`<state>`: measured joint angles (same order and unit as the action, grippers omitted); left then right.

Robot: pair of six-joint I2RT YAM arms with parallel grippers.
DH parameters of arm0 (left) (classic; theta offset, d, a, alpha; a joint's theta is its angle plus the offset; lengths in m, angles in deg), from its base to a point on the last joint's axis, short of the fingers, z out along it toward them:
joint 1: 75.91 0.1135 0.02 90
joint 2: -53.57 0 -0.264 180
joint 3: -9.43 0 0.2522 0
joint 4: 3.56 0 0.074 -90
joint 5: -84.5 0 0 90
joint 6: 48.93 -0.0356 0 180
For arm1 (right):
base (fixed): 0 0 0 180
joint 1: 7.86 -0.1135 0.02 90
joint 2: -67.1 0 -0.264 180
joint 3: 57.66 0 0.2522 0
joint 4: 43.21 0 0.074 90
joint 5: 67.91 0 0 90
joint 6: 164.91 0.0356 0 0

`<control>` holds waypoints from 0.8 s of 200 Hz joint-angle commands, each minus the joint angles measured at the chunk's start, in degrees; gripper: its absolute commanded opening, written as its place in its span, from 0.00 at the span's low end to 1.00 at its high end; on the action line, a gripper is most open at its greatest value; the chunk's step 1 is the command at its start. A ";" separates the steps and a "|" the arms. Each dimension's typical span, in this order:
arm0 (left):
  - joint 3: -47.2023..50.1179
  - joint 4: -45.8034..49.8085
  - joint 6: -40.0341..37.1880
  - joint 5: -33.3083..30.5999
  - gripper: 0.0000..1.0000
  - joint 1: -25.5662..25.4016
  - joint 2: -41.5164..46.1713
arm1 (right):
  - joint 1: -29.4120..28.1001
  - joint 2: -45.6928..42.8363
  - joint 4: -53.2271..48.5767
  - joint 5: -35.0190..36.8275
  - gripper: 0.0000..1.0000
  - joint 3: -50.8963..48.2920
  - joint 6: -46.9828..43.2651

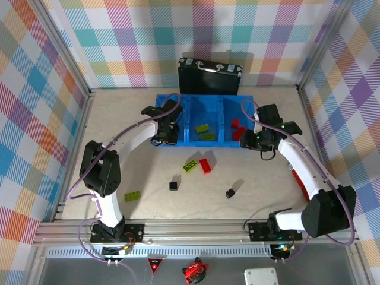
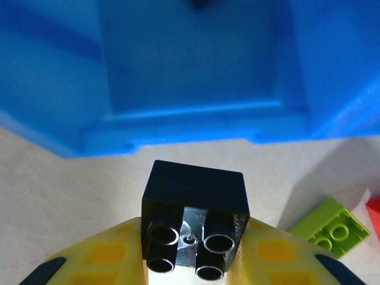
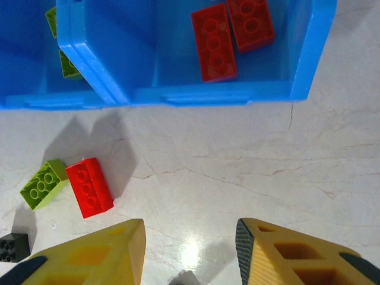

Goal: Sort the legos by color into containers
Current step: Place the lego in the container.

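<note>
Left gripper is clamped on a black cube, hanging over the table just short of the bin's left compartment. Right gripper hovers with its jaws apart and empty, in front of the right compartment, where three red bricks lie. Two green bricks sit in the middle one. Loose on the table: a green brick just beside a red brick, two more cubes, and a far green brick by the left arm.

Four green bricks, four red bricks, at least three black cubes.
</note>
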<state>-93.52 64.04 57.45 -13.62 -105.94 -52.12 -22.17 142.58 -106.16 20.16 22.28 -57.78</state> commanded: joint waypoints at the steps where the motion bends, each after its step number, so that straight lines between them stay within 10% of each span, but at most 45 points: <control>1: -3.23 0.49 -2.26 0.55 0.25 2.18 -2.79 | 0.18 -1.54 -1.44 0.00 0.46 -1.01 0.78; 160: -22.51 -0.03 -3.02 -3.68 0.26 6.20 -22.58 | 0.17 -3.75 -3.59 -0.14 0.48 -3.20 0.36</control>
<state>-112.79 61.25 55.09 -14.60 -100.10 -72.27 -22.17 140.04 -108.10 20.16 19.94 -57.39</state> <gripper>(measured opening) 0.306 0.483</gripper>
